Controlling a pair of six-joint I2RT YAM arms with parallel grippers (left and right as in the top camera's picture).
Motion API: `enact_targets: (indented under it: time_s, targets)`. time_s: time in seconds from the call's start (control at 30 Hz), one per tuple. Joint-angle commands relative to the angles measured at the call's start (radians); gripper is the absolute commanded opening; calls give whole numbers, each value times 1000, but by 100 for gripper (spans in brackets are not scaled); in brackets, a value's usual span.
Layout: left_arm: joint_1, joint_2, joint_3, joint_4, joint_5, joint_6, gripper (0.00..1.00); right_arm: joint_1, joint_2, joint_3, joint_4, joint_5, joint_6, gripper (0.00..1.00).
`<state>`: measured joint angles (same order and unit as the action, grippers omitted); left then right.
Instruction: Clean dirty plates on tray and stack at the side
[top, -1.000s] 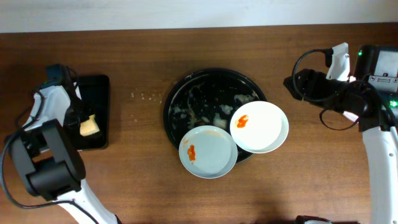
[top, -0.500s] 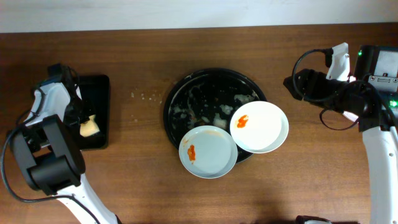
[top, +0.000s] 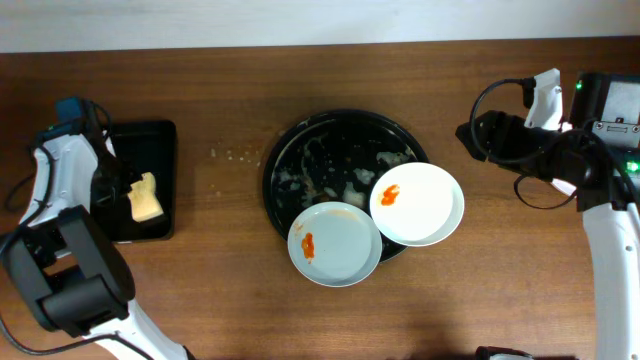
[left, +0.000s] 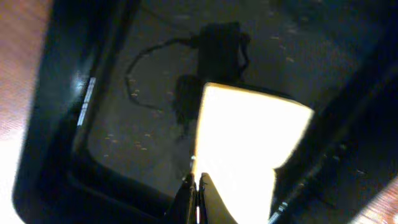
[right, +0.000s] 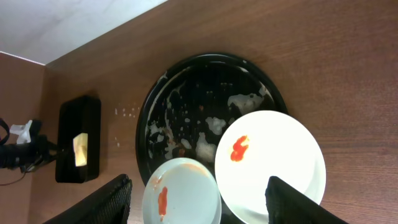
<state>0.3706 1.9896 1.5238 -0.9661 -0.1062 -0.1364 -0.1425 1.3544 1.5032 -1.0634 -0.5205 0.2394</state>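
Observation:
The round black tray (top: 320, 150) (right: 186, 81), smeared with suds, holds two plates on its near right side. A pale bluish plate (top: 335, 243) (right: 183, 190) overhangs the front rim and a white plate (top: 417, 203) (right: 270, 162) overhangs the right rim; both carry a red-orange sauce smear. My left gripper (top: 128, 192) (left: 194, 186) is far left, shut and empty just above the yellow sponge (top: 146, 198) (left: 249, 143). My right gripper (top: 466, 132) (right: 205, 208) hangs open, high above the table to the right of the tray, with nothing between its fingers.
A small black rectangular tray (top: 160, 140) (right: 78, 118) lies at the far left under the sponge. Pale crumbs (top: 235, 153) dot the wood between the two trays. The table's back edge meets a white wall.
The left arm has risen slightly. The sponge has tipped up and shifted slightly back in the small tray. The right arm and the plates have not moved.

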Motion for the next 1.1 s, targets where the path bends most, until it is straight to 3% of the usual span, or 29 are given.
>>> enact_targets:
  time_s: [0.0,0.2,0.57,1.07]
  targets:
    - [17,-9,-60,58,-21,-30,2,6,0,4,2,10,4,70]
    - [11,-8,-158,179,60,5,2,6,0,4,5,10,4,70]
    - [10,-8,-333,377,62,7,1,6,0,4,4,9,5,70]
    - [9,-152,-139,153,111,6,3,6,0,4,5,9,5,70]
